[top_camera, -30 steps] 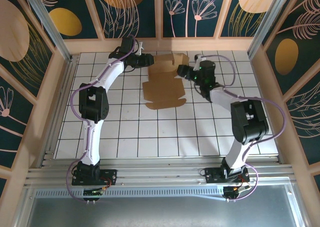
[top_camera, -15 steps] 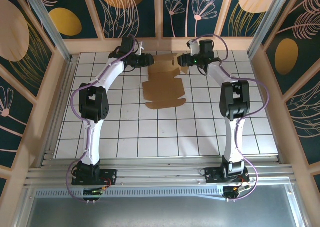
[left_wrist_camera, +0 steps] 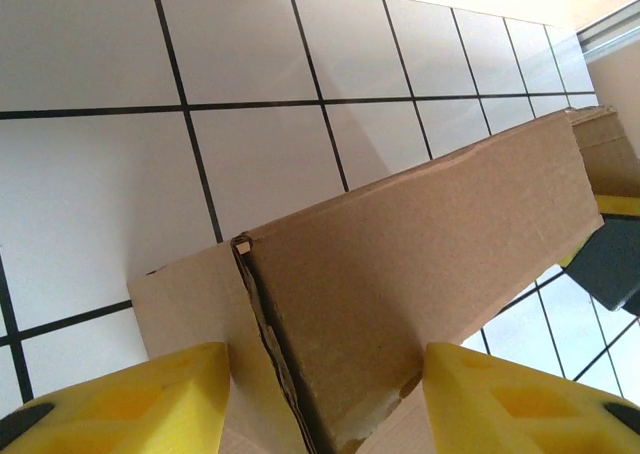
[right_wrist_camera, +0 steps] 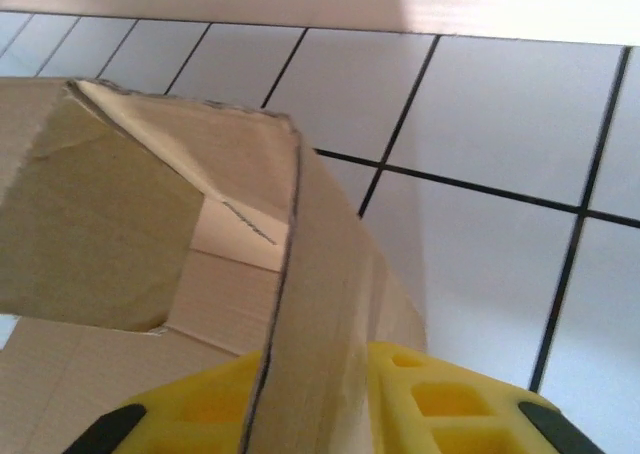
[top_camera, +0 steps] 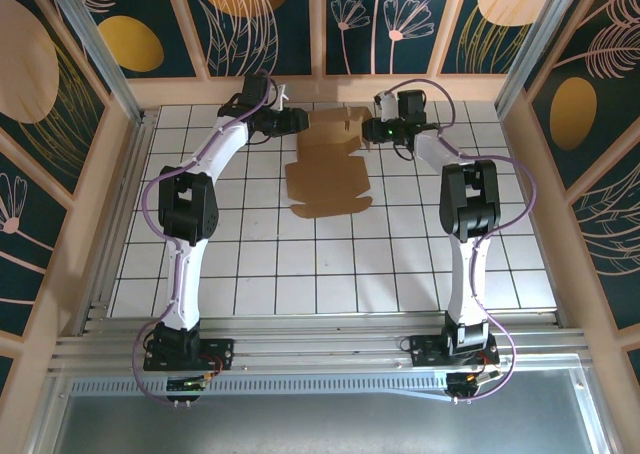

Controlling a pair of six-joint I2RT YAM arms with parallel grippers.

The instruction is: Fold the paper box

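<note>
The paper box (top_camera: 328, 179) is a brown cardboard sheet lying flat on the white tiles, with its far end folded up into walls (top_camera: 338, 126). My left gripper (top_camera: 303, 121) is at the far left corner. Its yellow fingers (left_wrist_camera: 120, 404) sit on either side of a raised, doubled wall (left_wrist_camera: 400, 274) and press on it. My right gripper (top_camera: 373, 131) is at the far right corner. In the right wrist view an upright side flap (right_wrist_camera: 320, 304) is pinched between the yellow pads (right_wrist_camera: 440, 404) of the right gripper (right_wrist_camera: 310, 409). An inner tab (right_wrist_camera: 90, 234) leans inside.
The low wooden back wall (top_camera: 330, 89) runs just behind the box. Patterned side panels (top_camera: 50, 124) close in the tiled table (top_camera: 330, 264). An aluminium rail (top_camera: 320, 349) crosses the near edge by both arm bases.
My right arm swung lower at the box's far right corner, and its jaws closed on the upright flap. The left arm and the flat sheet stayed put.
</note>
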